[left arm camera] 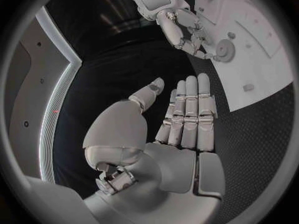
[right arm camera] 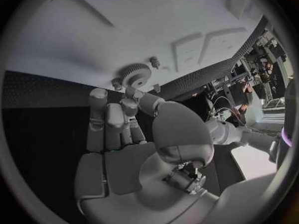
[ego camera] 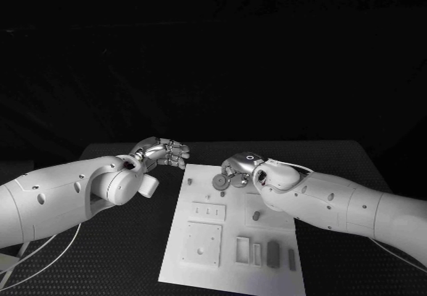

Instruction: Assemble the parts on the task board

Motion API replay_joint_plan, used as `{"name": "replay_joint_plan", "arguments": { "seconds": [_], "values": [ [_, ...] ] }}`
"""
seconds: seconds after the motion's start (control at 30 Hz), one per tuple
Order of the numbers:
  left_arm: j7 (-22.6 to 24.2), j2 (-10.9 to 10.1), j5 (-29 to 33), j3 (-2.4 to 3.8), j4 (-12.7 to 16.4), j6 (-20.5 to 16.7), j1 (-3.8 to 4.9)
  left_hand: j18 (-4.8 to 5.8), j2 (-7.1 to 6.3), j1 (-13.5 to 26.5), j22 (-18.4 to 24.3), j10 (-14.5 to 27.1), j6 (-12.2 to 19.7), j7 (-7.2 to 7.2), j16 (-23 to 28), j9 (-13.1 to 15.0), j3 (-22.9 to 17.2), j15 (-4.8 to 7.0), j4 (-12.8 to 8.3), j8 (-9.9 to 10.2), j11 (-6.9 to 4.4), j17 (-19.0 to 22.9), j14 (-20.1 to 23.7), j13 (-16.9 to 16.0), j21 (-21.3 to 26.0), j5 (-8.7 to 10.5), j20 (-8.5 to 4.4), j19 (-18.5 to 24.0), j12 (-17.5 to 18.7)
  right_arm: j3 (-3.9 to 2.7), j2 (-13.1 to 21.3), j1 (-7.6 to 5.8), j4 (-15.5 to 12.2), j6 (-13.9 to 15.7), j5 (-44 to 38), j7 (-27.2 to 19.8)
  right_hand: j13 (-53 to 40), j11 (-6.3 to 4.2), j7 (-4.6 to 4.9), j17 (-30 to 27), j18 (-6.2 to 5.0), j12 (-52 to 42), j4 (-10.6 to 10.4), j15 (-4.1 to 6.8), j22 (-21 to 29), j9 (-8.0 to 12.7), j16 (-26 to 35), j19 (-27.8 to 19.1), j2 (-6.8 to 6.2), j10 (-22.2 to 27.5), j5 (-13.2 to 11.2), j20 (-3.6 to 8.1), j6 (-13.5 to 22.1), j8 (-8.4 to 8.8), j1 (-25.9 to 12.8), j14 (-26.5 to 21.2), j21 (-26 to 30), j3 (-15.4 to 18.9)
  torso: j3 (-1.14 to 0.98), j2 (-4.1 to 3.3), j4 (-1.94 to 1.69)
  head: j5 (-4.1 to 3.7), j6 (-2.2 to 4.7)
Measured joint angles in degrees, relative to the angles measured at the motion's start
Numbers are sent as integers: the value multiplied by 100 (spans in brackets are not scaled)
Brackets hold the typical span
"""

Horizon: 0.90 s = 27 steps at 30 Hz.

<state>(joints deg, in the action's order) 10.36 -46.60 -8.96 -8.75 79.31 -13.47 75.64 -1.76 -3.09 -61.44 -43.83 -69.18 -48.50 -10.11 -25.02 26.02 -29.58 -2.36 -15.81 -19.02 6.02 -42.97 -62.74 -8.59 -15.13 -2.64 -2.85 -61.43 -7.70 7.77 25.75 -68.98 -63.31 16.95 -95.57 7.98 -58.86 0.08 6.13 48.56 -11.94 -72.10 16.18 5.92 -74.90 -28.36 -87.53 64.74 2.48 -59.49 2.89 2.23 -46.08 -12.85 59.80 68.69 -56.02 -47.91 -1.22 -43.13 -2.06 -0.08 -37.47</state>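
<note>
The right hand (ego camera: 240,168) is reaching over the far end of the board (ego camera: 233,271), its fingers curling down toward a large gear (ego camera: 219,181) that is sitting on the white plate near that end. In the right wrist view the fingertips (right arm camera: 131,92) are hovering just beside the gear (right arm camera: 135,74), and whether they are already touching it I cannot tell; nothing seems to be gripped, so the hand is looking empty, with fingers loosely bent and close together. The left hand (left arm camera: 184,124) is waiting off the board's left edge over the black table (ego camera: 356,160), flat and open, fingers straight and side by side, holding nothing. The main risk, as I am judging it, is the gear being thin and lying flat: fingertips closing from above are likely to skid over its toothed rim and push it along the smooth plate rather than lifting it. A small peg-like part (right arm camera: 154,61) is standing right next to the gear, so a sideways shove could be knocking it over or jamming the gear against it. The other parts, including a white slotted piece (ego camera: 257,216) and the blocks (ego camera: 273,254) near the robot, are lying well apart from the hand and seem safe. With the left hand not steadying the plate, a hard press could also be shifting the whole board.
</note>
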Motion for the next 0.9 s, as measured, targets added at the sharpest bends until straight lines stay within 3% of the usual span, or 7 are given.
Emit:
{"name": "replay_joint_plan", "arguments": {
  "seconds": [0.13, 0.43, 0.9],
  "values": [
    [0, 11, -1, 0, -12, 1, 0, 1, 0, 0, 0, 0, 0, 0, 0, 0, 0, 0, 0, 0, 0, -6, 0, 0, 0, 0, 0, 0, 0, 12, -51, 15, 92, -165, 35, -40, -18, -22, -40, 36, -34, -1, 34, 23, 0, 0, -1, -7, 25, -18, 0, -7, 20, 0, -158, 20, -31, -210, 4, -2, -3, 7, -14],
    [-1, 35, -2, 0, -49, 1, 0, 3, 0, 0, -5, 0, 0, 0, 22, 0, 0, 0, 0, 14, 0, -11, 0, 1, 0, 0, 0, 0, 0, 2, -64, 9, 114, -322, 67, -150, -30, -32, -60, 86, -98, -1, 42, 34, 0, -4, -22, -8, 74, -9, 0, -8, 41, -7, -213, 14, -59, -298, 8, -2, 3, 21, -49],
    [-2, 17, -3, 0, -43, 0, 0, -52, 0, 0, -4, -16, 0, 0, 22, -4, 0, 21, 0, 22, 16, -22, -21, -4, 0, 0, -22, -22, 6, 38, 230, 49, -16, -452, 50, -146, -46, -42, -79, 137, -137, 0, 58, 52, 0, -47, -44, -6, 54, -20, 0, -10, -2, -118, -279, 33, -89, -389, 7, 2, 18, 26, -67]
  ]
}}
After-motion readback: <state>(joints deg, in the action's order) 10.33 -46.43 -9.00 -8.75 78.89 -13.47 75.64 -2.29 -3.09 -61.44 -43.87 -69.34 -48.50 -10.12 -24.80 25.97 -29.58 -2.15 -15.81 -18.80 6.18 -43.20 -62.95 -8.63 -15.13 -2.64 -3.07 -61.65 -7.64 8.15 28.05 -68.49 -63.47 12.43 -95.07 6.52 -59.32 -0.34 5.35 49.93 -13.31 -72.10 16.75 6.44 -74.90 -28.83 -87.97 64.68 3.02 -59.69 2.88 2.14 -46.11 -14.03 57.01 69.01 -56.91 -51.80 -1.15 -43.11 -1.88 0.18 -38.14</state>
